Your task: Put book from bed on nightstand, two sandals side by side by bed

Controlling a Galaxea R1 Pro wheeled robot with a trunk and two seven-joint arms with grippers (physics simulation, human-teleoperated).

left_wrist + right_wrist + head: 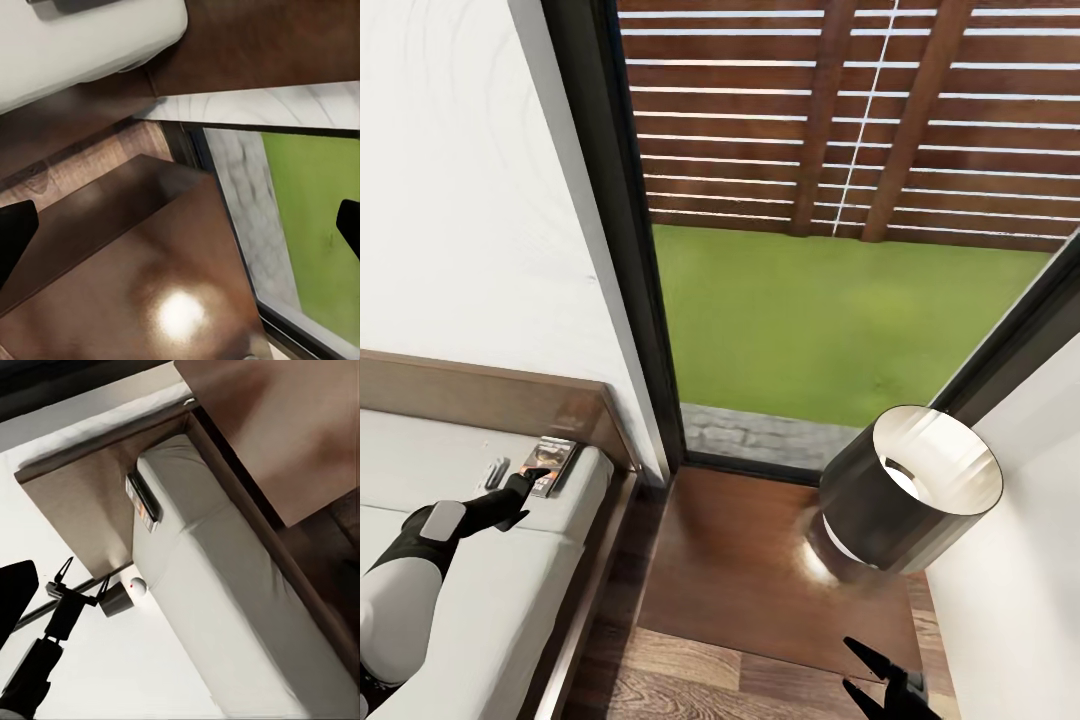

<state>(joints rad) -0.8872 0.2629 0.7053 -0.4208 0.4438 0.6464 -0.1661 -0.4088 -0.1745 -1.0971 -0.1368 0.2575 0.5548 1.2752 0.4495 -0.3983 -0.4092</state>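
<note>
The book (554, 462) is seen lying flat on the mattress corner of the bed (480, 600), by the headboard, at about 9 o'clock in the head view. The left gripper (532, 480) is held just over it, fingers spread, nothing pinched. The nightstand (760, 570) is found at 6 o'clock, a lamp (910, 490) standing on its right part. The right gripper (875, 672) is seen at 5 o'clock, spread open and empty.

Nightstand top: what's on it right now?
On the nightstand, a dark lamp with a drum shade stands at the window-side corner. The shade hides its base. The book lies on the bed.
</note>
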